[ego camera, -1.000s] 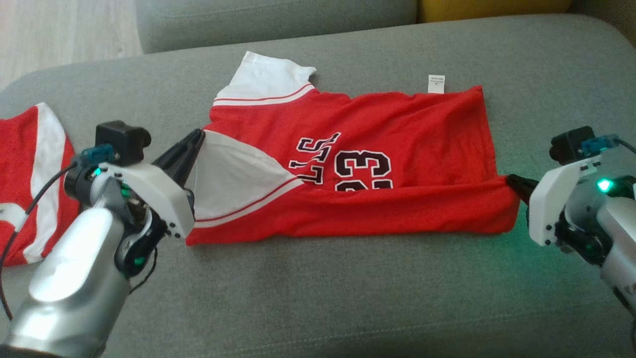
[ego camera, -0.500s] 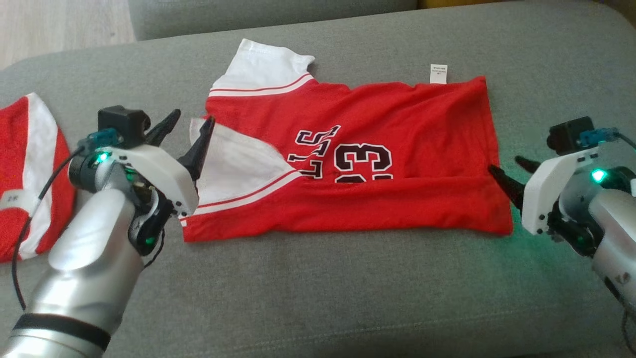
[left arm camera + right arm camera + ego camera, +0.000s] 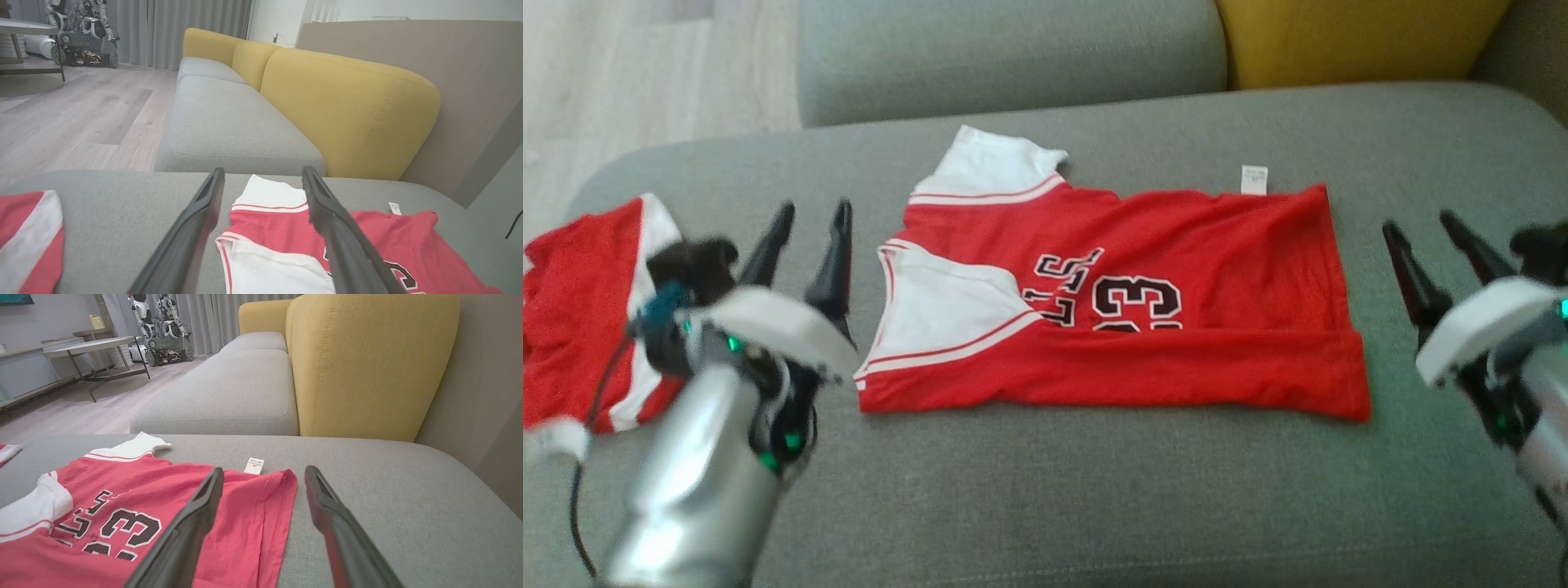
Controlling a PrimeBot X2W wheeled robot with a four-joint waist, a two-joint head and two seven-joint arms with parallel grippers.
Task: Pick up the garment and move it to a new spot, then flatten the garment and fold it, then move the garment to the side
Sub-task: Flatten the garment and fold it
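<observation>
The garment (image 3: 1143, 327) is a red jersey with white sleeves and dark "23" lettering, lying folded lengthwise on the grey sofa seat (image 3: 1054, 506). It also appears in the left wrist view (image 3: 282, 249) and the right wrist view (image 3: 122, 522). My left gripper (image 3: 806, 220) stands open just left of the white sleeve end, clear of the cloth, its dark fingers (image 3: 192, 228) apart. My right gripper (image 3: 1421, 229) is open too, lifted a short way right of the garment's hem, with nothing between its fingers (image 3: 192, 522).
A second red-and-white garment (image 3: 588, 310) lies at the seat's left end, beside my left arm. Yellow back cushions (image 3: 1347, 37) and another grey seat (image 3: 1005, 57) stand behind. Wooden floor (image 3: 645, 73) shows at far left. A small white label (image 3: 1254, 180) sticks out at the jersey's far edge.
Both grippers opened and let go of the garment's folded edge, then drew back from it, left one leftward, right one rightward. The head view has shifted as the camera moved.
</observation>
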